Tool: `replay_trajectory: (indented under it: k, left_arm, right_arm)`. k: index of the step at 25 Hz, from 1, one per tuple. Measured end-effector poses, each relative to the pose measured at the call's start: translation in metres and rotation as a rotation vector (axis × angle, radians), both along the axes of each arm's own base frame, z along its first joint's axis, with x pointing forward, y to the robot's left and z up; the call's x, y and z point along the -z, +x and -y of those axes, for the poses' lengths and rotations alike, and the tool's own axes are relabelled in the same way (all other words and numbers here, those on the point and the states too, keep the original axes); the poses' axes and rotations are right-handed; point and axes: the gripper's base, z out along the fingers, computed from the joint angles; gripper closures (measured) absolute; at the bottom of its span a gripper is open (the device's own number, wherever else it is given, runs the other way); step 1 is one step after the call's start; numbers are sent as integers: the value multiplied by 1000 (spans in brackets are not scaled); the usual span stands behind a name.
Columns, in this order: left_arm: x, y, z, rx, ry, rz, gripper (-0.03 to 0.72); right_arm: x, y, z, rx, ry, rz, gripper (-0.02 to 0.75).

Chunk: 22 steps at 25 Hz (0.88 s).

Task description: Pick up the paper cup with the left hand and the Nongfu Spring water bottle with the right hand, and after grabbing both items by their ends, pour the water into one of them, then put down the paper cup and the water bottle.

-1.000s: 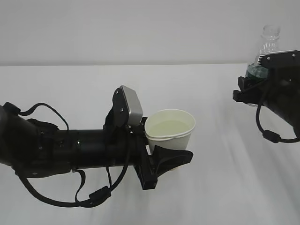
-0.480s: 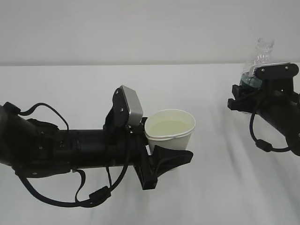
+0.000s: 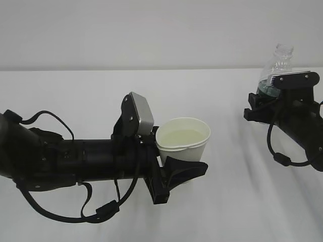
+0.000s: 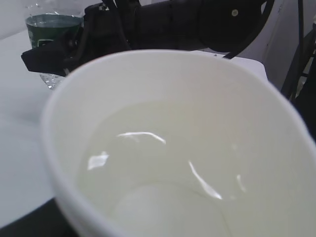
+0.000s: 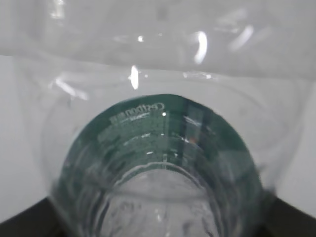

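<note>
Exterior: left gripper (image 3: pixel 174 169) pinched the cup (image 3: pixel 183 143) mid-table; right gripper (image 3: pixel 265 107) clamped the bottle (image 3: pixel 275 68), upright at far right. Left wrist: water (image 4: pixel 158 163) lay in cup. Right wrist: bottle filled frame.

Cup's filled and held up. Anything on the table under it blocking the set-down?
Nothing visible. The paper cup sits in the left end effector over bare white table; the bottle is far right.
</note>
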Motion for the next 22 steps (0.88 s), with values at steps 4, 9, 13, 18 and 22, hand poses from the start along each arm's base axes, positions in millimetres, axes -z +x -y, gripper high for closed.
replay_trajectory:
  k: [4, 9, 13, 18, 22]
  left_arm:
    - [0, 0, 0, -1, -1, 0, 253]
    - [0, 0, 0, -1, -1, 0, 253]
    - [0, 0, 0, -1, -1, 0, 253]
    - [0, 0, 0, -1, -1, 0, 253]
    - [0, 0, 0, -1, -1, 0, 253]
  right_arm:
    - [1, 0, 0, 0, 1, 8, 288]
    - [13, 1, 0, 2, 6, 25, 288]
    - [20, 0, 0, 3, 7, 24, 288]
    - [30, 0, 0, 3, 9, 23, 288]
    - [40, -1, 0, 5, 12, 11, 288]
